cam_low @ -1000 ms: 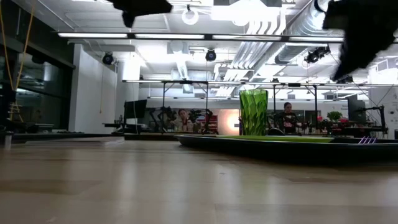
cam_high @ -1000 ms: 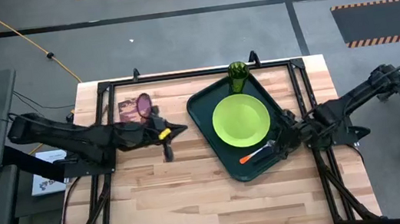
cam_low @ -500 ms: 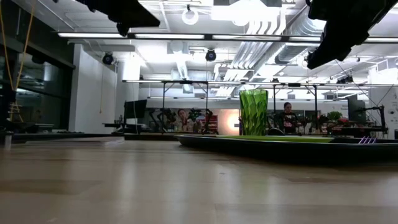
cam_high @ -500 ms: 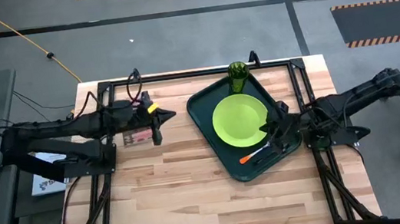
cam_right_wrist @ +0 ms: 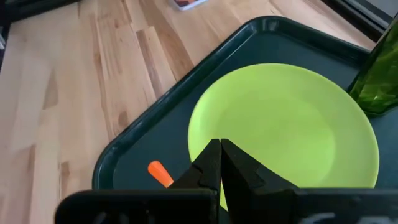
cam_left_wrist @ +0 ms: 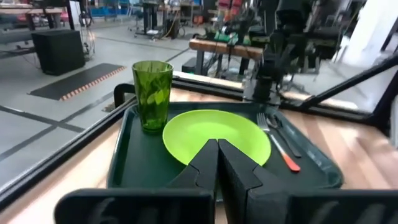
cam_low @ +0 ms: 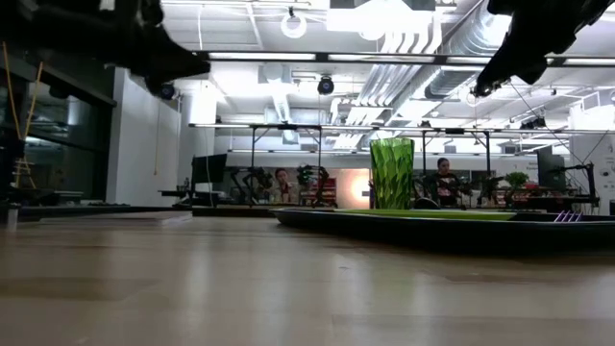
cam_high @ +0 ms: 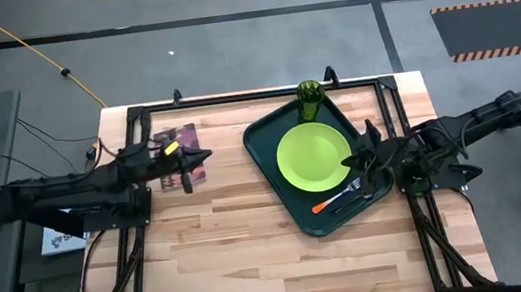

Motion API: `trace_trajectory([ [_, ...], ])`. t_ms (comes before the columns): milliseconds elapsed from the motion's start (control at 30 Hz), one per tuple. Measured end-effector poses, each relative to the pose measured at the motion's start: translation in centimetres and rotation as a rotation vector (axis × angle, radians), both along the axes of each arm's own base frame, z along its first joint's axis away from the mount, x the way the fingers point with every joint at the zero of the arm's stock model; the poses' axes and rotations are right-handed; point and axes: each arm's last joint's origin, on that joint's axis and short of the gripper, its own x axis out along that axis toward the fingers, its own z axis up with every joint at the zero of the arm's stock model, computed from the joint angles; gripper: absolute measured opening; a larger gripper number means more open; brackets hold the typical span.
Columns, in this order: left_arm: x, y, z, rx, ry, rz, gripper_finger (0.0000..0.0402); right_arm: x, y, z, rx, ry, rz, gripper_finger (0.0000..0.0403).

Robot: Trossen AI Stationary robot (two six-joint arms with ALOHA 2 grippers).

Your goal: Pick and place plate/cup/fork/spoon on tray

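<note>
Four pieces on the tray, both hands empty

Four items sit loaded. Left hand (cam_high: 203, 156) hovers closed and empty over the bench (cam_high: 255, 258), beside a maroon book (cam_high: 179, 153), well apart from the tray (cam_high: 263, 146). Ahead of it: cup (cam_high: 309, 100) upright at the tray's far corner, plate (cam_high: 313, 154) in the middle. Right hand (cam_high: 351, 162), closed and empty, hangs over the plate's edge; fork (cam_high: 336, 198) and what seems the spoon (cam_left_wrist: 285, 132) lie just beside it. Dipping low there could snag the cutlery.
</note>
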Motion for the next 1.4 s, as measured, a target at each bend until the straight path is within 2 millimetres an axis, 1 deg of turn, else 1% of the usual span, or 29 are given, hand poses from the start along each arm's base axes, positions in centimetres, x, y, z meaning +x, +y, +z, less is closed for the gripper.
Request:
trace_trajectory([
  [133, -1.5, -0.3, -1.6, -0.056, -0.067, 0.005, 0.0000, 0.1, 0.0, 0.1, 0.008, -0.011, 0.005, 0.0000],
  [267, -2.4, -0.8, -3.5, -0.114, -0.096, -0.020, 0.0000, 0.3, 0.1, 0.3, 0.018, -0.040, 0.007, 0.0000],
  [367, -2.8, -1.5, -4.5, -0.125, -0.134, -0.057, 0.0000, 0.3, 0.1, 0.4, 0.022, -0.048, 0.009, 0.0000],
  [467, -3.0, -2.1, -5.0, -0.129, -0.156, -0.094, 0.0000, 0.3, 0.1, 0.4, 0.026, -0.049, 0.005, 0.0000],
  [667, -3.3, -3.1, -6.3, -0.097, -0.147, -0.151, 0.0000, 0.3, 0.1, 0.4, 0.046, -0.051, -0.003, 0.0000],
  [767, -3.4, -3.4, -6.2, -0.047, -0.148, -0.181, 0.0000, 0.3, 0.2, 0.4, 0.052, -0.049, 0.017, 0.0000],
  [867, -3.6, -3.4, -5.9, -0.036, -0.177, -0.182, 0.0000, 0.1, 0.2, 0.5, 0.063, -0.057, 0.030, 0.0000],
  [1067, -4.1, -3.4, -5.8, -0.055, -0.182, -0.205, 0.0000, -1.3, 0.1, 0.4, 0.045, -0.083, 0.059, 0.0000],
  [1133, -4.1, -3.4, -6.0, -0.067, -0.165, -0.201, 0.0000, -1.8, 0.1, -0.1, 0.050, -0.116, 0.067, 0.0000],
  [1233, -4.1, -3.4, -6.0, -0.082, -0.165, -0.200, 0.0000, -2.6, 0.0, -1.5, 0.058, -0.185, 0.101, 0.0000],
  [1400, -4.1, -3.3, -6.0, -0.081, -0.164, -0.189, 0.0000, -3.6, -0.5, -3.1, 0.100, -0.351, 0.215, 0.0000],
])
